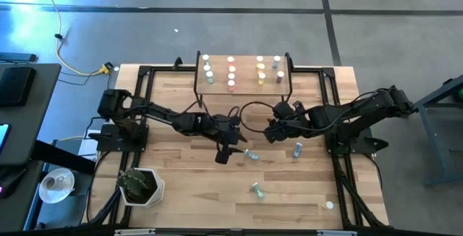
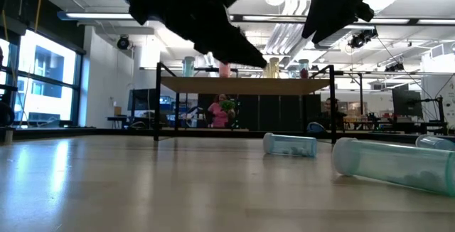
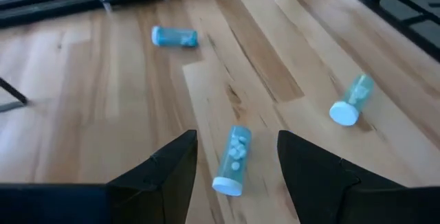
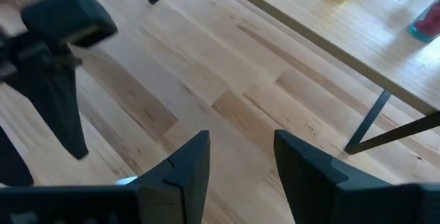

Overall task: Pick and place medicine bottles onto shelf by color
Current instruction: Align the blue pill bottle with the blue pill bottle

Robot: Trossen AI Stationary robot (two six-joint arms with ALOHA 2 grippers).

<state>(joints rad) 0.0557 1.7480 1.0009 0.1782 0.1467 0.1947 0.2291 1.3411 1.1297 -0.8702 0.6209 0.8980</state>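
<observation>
Wooden counter, shelf at twelve o'clock already carrying upright colour-grouped bottles.
Left end effector, spread, straddles a fallen teal bottle for pickup; right end effector hangs spread, empty.

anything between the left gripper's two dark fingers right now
Yes: a small teal bottle with a white cap lies on its side on the wooden tabletop between the open left gripper fingers, untouched, in the left wrist view.

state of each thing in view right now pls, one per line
left end effector: open, empty, above a lying teal bottle
right end effector: open, empty, over bare table
two other teal bottles: lying on the table
shelf: rows of bottles standing upright on it
yellow bottle: on the table
</observation>
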